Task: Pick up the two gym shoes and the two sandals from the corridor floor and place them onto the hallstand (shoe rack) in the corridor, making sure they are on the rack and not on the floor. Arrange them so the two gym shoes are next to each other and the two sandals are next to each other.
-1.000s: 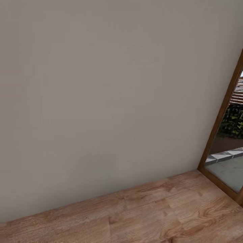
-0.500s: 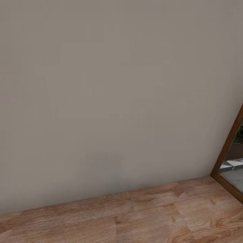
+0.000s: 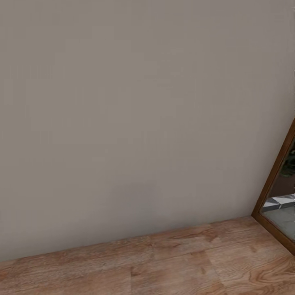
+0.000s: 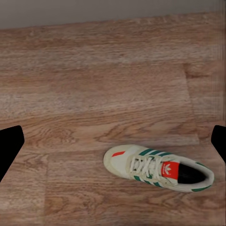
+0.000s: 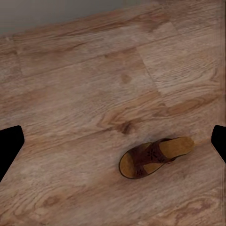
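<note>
Left wrist view: one gym shoe [image 4: 157, 167] lies upright on its sole on the corridor floor [image 4: 94, 84]. Its long axis runs roughly along the planks' grain line at a slight slant, with the toe toward the dark fingertip [image 4: 9, 148] at one picture edge and the orange-red tongue patch and heel opening toward the other fingertip. The left claw [image 4: 113, 146] is released: its two black fingertips stand wide apart at the picture's opposite edges, above the floor and clear of the shoe. The arm points the claw down at the planks.

Right wrist view: one sandal [image 5: 155, 157] lies flat on the wood planks [image 5: 84, 94], sole down, tan insole facing up. Its long axis is slanted, the rounded toe end near the picture's middle and the heel end toward one fingertip [image 5: 219, 141]. The right claw [image 5: 113, 146] is likewise released, fingertips wide apart, not touching the sandal, aimed down at the floor.

Head view: a strip of plank floor [image 3: 164, 262] meets a plain grey wall [image 3: 135, 114]. At the far right stands a brown wooden frame [image 3: 275, 174] with glass.
</note>
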Controlling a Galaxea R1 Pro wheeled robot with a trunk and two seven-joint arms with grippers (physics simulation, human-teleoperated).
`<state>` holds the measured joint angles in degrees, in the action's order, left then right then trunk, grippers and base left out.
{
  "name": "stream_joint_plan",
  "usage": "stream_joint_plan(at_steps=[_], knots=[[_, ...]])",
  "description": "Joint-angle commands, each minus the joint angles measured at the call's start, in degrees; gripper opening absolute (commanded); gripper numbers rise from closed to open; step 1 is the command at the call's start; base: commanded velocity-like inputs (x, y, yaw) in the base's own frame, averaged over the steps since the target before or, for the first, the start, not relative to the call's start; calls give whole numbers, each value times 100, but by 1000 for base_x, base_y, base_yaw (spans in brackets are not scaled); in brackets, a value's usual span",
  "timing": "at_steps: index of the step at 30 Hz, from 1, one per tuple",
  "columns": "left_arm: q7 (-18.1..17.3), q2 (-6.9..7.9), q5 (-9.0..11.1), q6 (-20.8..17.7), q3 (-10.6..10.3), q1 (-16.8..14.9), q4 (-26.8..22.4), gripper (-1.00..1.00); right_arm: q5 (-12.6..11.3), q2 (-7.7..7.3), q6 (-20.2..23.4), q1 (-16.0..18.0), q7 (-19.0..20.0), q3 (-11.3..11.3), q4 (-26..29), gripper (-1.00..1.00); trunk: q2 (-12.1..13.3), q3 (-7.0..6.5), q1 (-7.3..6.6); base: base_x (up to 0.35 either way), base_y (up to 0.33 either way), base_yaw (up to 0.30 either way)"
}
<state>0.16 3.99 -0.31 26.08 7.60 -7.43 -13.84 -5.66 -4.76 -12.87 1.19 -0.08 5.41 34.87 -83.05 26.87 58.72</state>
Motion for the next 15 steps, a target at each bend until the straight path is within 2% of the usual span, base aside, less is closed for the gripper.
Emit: stream_joint_plan(at_steps=[1, 15], knots=[[2, 0, -4, 20, 13, -4, 4, 100, -59, -3, -22, 4, -1, -14, -6, 100, -3, 6, 0, 86, -265, 0], [2, 0, -4, 20, 13, -4, 4, 100, -58, -8, -22, 4, -2, 3, -15, 100, -3, 6, 0, 84, -266, 0]])
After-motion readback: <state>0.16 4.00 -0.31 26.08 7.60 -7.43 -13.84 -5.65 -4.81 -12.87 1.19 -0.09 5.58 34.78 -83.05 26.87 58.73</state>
